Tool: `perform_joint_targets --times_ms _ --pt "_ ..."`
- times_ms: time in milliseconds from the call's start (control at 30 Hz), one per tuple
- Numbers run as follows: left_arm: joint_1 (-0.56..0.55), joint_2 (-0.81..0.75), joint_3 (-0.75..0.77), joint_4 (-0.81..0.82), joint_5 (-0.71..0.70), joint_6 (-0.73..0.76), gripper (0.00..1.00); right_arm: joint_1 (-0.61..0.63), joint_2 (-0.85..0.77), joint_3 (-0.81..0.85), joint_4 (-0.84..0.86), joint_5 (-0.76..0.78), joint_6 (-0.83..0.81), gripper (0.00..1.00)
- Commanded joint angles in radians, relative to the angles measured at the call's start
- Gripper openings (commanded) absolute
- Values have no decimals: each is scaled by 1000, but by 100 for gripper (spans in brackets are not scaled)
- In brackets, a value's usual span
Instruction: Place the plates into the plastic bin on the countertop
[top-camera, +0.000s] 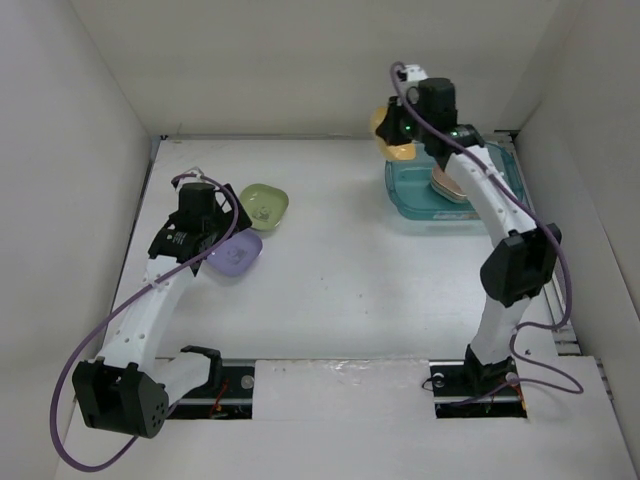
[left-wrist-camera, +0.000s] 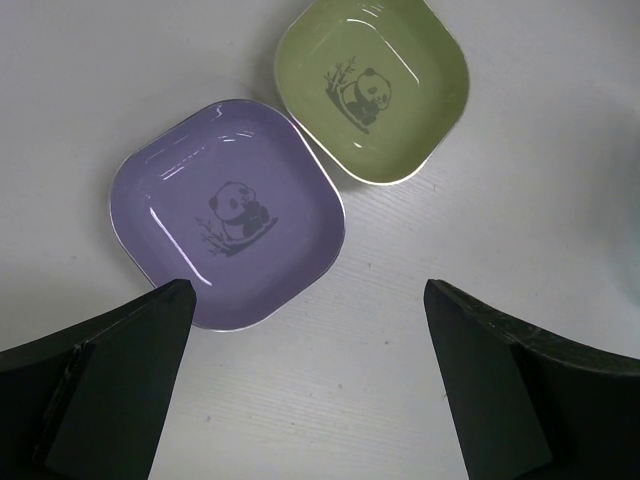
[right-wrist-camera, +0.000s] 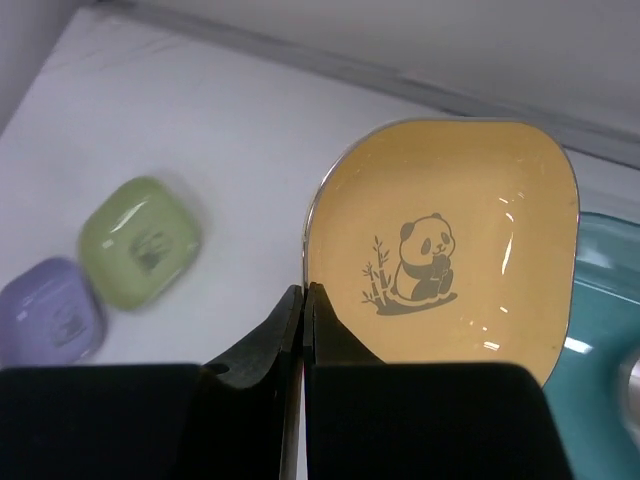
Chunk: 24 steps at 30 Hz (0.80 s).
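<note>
Pinching the rim of a yellow plate (right-wrist-camera: 450, 250), the right tool (right-wrist-camera: 302, 300) held it raised over the plastic bin's (top-camera: 410, 195) far left corner. What looked like a pink plate (top-camera: 450, 185) lay inside, half hidden by the arm. The left tool (left-wrist-camera: 308, 290) hung spread wide above the purple plate (left-wrist-camera: 228, 212) and the green plate (left-wrist-camera: 372, 88), edge to edge on the table (top-camera: 340, 290).

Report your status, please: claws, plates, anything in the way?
Left claw open, over purple plate; green plate beside it. Right claw shut on yellow plate, at far-left corner of plastic bin. Nothing seen blocking bin.
</note>
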Motion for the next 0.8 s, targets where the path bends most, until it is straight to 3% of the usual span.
perform_joint_targets --times_ms 0,233,567,633,667,700,767 --pt "1 -20 18 6 15 19 100 -112 -7 -30 -42 98 -31 0" --pt "1 -11 9 17 44 29 100 -310 27 -27 -62 160 -19 0" --pt "1 -11 9 26 64 38 100 -339 175 134 -188 369 32 0" --pt "1 -11 0 26 73 38 100 -339 188 144 -179 359 44 19" --pt "1 -11 0 26 73 38 100 -339 188 145 -179 346 55 37" --pt "1 -11 0 26 73 38 100 -339 188 145 -179 346 66 70" --pt "1 -11 0 26 73 38 100 -313 121 114 -135 320 66 100"
